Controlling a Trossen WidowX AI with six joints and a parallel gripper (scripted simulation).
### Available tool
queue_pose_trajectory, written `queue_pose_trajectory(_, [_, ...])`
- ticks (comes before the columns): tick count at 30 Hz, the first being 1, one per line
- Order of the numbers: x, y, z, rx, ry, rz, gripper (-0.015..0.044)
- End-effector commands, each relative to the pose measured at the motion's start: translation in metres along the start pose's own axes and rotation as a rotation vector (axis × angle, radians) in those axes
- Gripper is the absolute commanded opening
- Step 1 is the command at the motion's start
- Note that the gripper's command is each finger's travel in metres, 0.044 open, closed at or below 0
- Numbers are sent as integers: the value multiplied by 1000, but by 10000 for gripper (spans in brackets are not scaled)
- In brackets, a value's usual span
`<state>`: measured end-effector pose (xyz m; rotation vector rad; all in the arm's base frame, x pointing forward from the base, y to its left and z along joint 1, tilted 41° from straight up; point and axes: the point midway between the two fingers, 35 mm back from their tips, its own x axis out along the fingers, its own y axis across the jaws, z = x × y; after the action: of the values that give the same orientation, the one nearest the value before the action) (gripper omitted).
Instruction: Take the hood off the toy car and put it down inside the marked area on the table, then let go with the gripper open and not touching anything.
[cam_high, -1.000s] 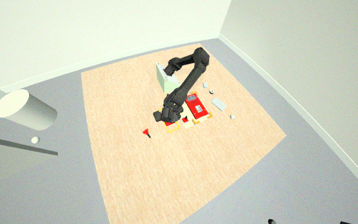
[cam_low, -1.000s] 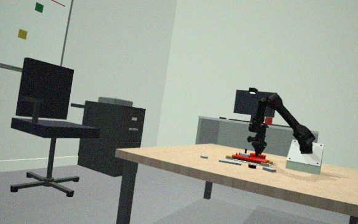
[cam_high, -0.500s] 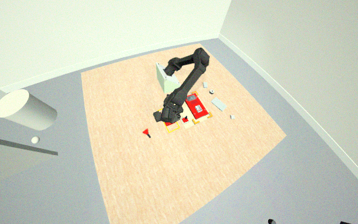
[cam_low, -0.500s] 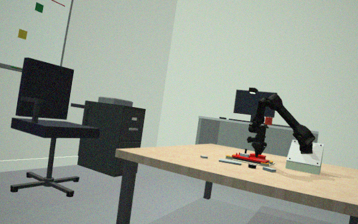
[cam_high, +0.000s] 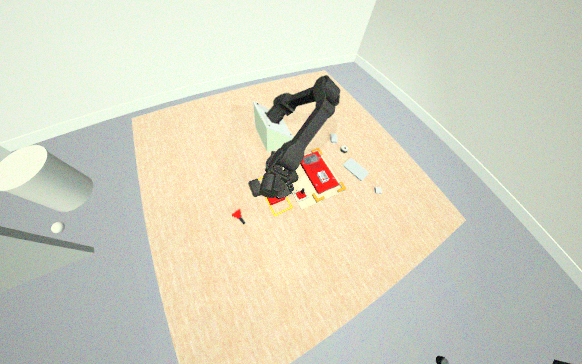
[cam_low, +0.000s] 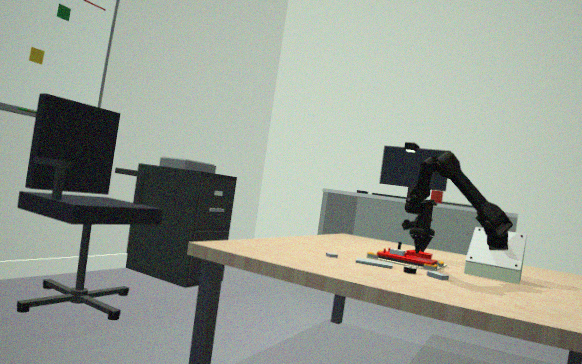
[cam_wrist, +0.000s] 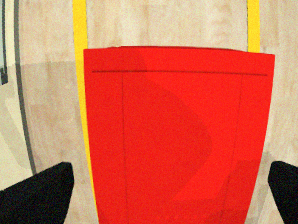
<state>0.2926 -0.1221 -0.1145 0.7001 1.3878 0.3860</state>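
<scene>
The red hood (cam_high: 276, 201) (cam_wrist: 170, 115) is off the toy car and low over or on the table, inside or across the yellow outline (cam_high: 283, 211) (cam_wrist: 80, 30) of the marked area. In the wrist view its right edge covers the right yellow line, and the left line shows beside it; whether it rests wholly inside I cannot tell. My gripper (cam_wrist: 175, 175) (cam_low: 421, 250) is open around the hood, with a gap between each black finger and the hood's sides. The arm hides part of the hood in the top view. The red toy car (cam_high: 327, 185) (cam_low: 407, 258) stands beside the marked area.
Orange corner brackets (cam_high: 318, 198) hold the car. A small red part with a black peg (cam_high: 301, 195) lies between it and the outline. A red and black tool (cam_high: 237, 215) lies left. A grey plate (cam_high: 356, 169) and small parts lie right of the car.
</scene>
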Motion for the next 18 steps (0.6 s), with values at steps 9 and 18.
queue_pose_trajectory(9, [-60, -1, 1, -6, -4, -8, 440])
queue_pose_trajectory(18, [-60, -1, 1, -6, -4, -8, 440])
